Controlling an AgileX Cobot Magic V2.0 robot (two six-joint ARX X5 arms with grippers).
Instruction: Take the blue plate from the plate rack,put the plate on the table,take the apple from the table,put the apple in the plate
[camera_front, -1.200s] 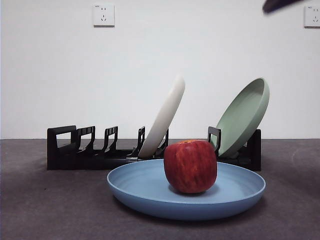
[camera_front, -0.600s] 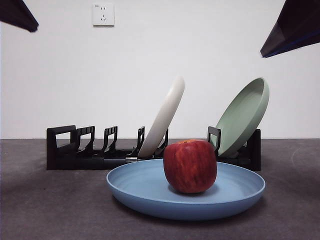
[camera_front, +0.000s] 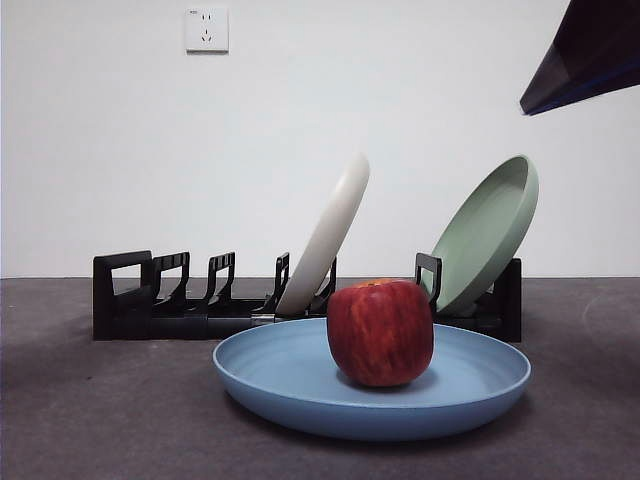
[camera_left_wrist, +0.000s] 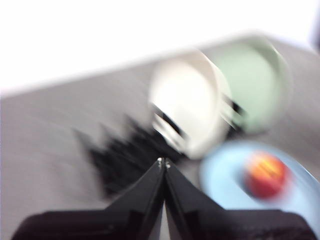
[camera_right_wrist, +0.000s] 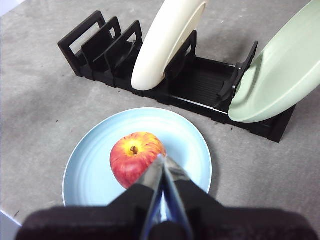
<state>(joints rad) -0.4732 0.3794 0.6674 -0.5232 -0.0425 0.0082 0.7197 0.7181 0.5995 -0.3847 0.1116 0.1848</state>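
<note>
Behind everything, a plain white wall (camera_front: 300, 150) with a socket (camera_front: 207, 30) near its top is seen, and the dark grey table (camera_front: 90, 410) is spread out below it. Along the back of that surface the plate rack (camera_front: 180, 300) is laid lengthwise, its upright dividers made to keep dishes on edge; a cream-white plate (camera_front: 328, 235) is leaned in a middle slot and a pale green plate (camera_front: 490, 235) is propped at the far end, both tilted because the slots catch only their lower rims. Just in front of the rack the blue plate (camera_front: 290, 375) is set flat on the table, well placed to receive fruit, and the apple (camera_front: 380, 332) is stood upright near its centre, touching the dish and nothing else. From this arrangement the task is judged to be complete, with no step left. The right gripper (camera_right_wrist: 163, 165) is held above the apple with its jaws pressed together and nothing between them, which is read as a hand let go of its load. The left gripper (camera_left_wrist: 163, 163) is likewise closed on nothing and kept well away from the dishes, though its view is badly blurred. Only one dark arm tip (camera_front: 590, 55) is shown at a top corner of the front view.
</note>
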